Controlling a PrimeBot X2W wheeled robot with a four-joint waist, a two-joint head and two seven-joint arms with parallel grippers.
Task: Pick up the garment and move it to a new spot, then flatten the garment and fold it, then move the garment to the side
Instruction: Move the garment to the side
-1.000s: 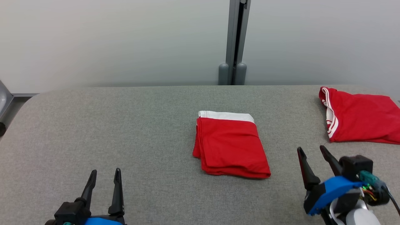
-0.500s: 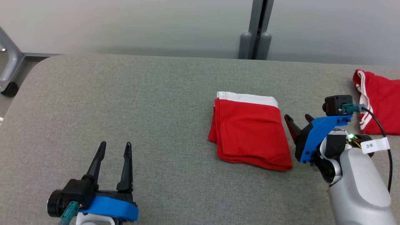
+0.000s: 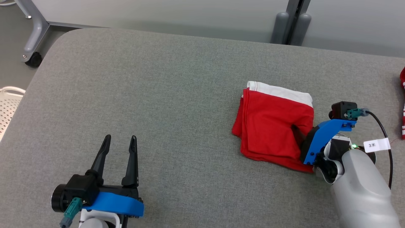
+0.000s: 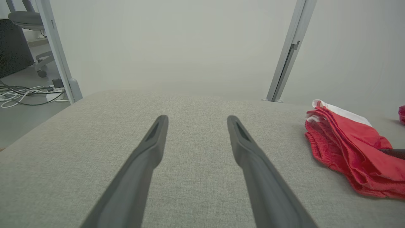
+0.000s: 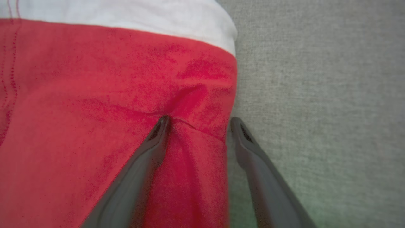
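Note:
The folded red garment (image 3: 272,126) with a white band along its far edge lies on the grey table (image 3: 158,95), right of centre. My right gripper (image 3: 302,133) is open at the garment's right edge. In the right wrist view, one of its fingers (image 5: 159,129) presses into the red cloth (image 5: 95,95) and puckers it, while the other rests on the table just beside the edge. My left gripper (image 3: 120,139) stands open over bare table at the lower left, far from the garment (image 4: 341,142), with nothing between its fingers (image 4: 158,126).
A second red garment (image 3: 402,104) pokes in at the right edge of the table. Off the table's left side are a white perforated basket (image 3: 8,104) and a metal frame leg on a caster (image 3: 33,47). A grey post (image 3: 292,22) stands behind the table.
The head camera has tilted down and turned, shifting the whole picture. My right gripper has moved in from beside the garment onto its right edge, creasing the cloth. The left gripper stays open.

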